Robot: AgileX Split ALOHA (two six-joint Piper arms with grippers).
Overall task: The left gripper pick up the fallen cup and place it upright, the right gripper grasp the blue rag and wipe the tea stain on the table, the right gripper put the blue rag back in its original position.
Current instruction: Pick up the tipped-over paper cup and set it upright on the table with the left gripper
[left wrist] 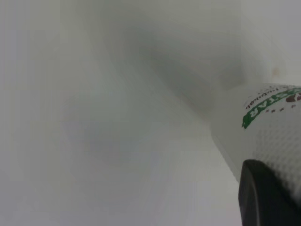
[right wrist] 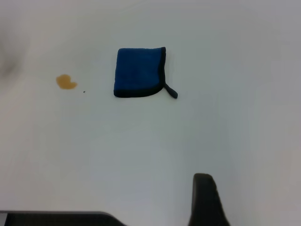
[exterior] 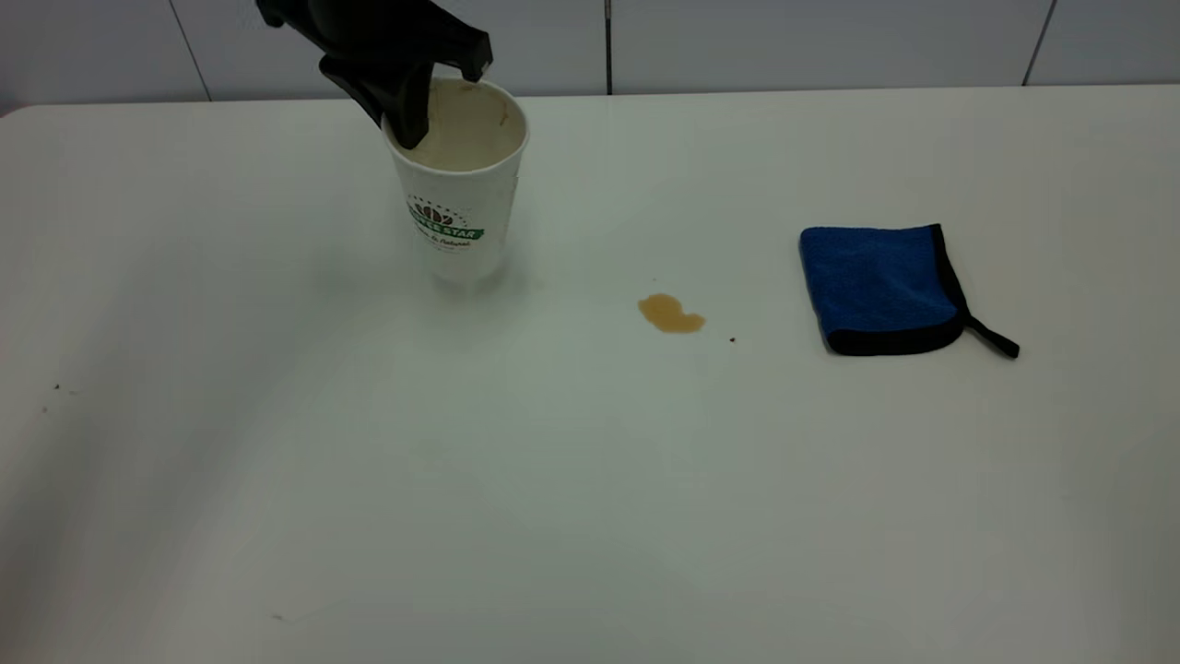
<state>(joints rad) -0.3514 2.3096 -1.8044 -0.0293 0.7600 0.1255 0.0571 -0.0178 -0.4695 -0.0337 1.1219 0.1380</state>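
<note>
Left end effector (exterior: pixel 433 97) left of the middle of the counter (exterior: pixel 590 480), coming down from above onto the cup (exterior: pixel 458 184). It is pinching the cup rim: one black finger (exterior: pixel 410 115) sits inside the mouth against the near-left wall, the other part rides over the rim's back edge. Fingers closed on the wall, not spread.

Cup is held upright just above the counter, mouth up, inside stained cream-brown. Label on the front: green banner reading "COFFEE STAR" in white, brown bean mark above it, a line of small script below that is too small to read. In the left wrist view the cup wall (left wrist: pixel 273 136) fills the corner, banner end "STAR" legible, with a black finger (left wrist: pixel 263 197) pressed against the dimpled paper.

Tea stain (exterior: pixel 670 314), light-brown blotch, lies on the counter between cup and rag, apart from both; a tiny dark speck (exterior: pixel 732 339) just beside it on the rag side.

Blue rag (exterior: pixel 876 286) lies flat and folded at the right of the counter, black edging, short black loop tail pointing away from the stain. Untouched.

Right end effector: one black finger tip shows in the right wrist view, above bare counter well apart from the rag (right wrist: pixel 139 71) and the stain (right wrist: pixel 66 82). Cannot tell how its fingers stand.
</note>
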